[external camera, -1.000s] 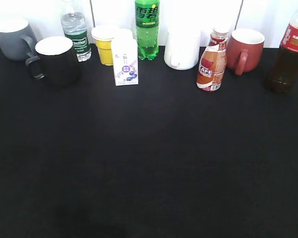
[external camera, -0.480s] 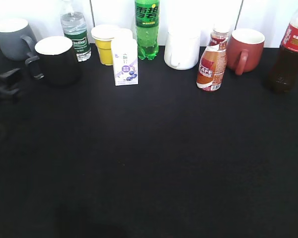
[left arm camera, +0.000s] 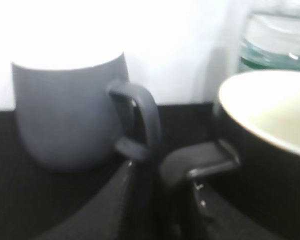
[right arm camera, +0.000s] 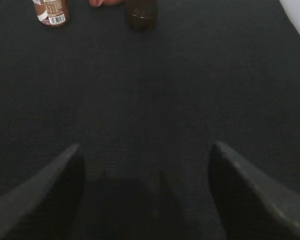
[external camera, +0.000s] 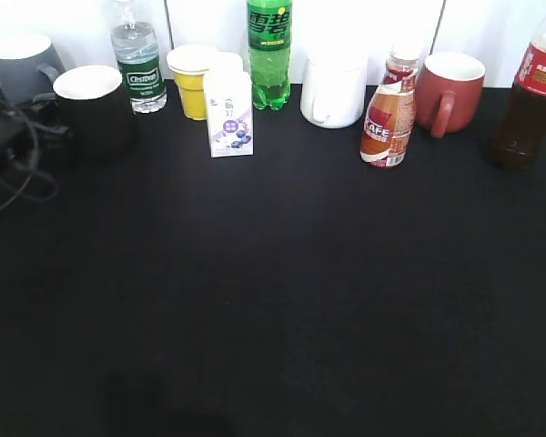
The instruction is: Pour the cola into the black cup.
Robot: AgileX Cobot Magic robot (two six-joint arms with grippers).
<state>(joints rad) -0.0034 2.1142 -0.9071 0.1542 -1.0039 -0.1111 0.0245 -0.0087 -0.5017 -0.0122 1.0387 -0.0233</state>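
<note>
The black table (external camera: pixel 282 291) fills most of the exterior view, and everything else is placed here against the green soda bottle (external camera: pixel 269 50) standing at the middle of the back row, its label carrying white characters too small to read. Far to that bottle's right, at the table's edge, stands the cola (external camera: pixel 528 96), a tall clear plastic bottle of dark brown liquid with a red label bearing white writing that cannot be read. Well to the left of the green bottle sits the black cup (external camera: pixel 93 109), glossy, with a white interior; in the left wrist view its pale inside fills the right side. The left gripper (external camera: pixel 9 127) is just left of the cup, and the wrist view shows its dark fingers (left arm camera: pixel 200 160) at the cup's handle, though whether they clamp it cannot be told. Behind it is a matte grey mug (left arm camera: pixel 65 110). The right gripper (right arm camera: pixel 145 165) hangs with fingers spread wide over bare table. Right of the green bottle come a white pitcher (external camera: pixel 334 89), a small brown bottle lettered "CAFE" (external camera: pixel 389 114) and a dark red mug (external camera: pixel 448 91). To its left are a white carton (external camera: pixel 228 114) with blueberries, a yellow cup (external camera: pixel 191 80) and a water bottle (external camera: pixel 136 64) with a green label.
</note>
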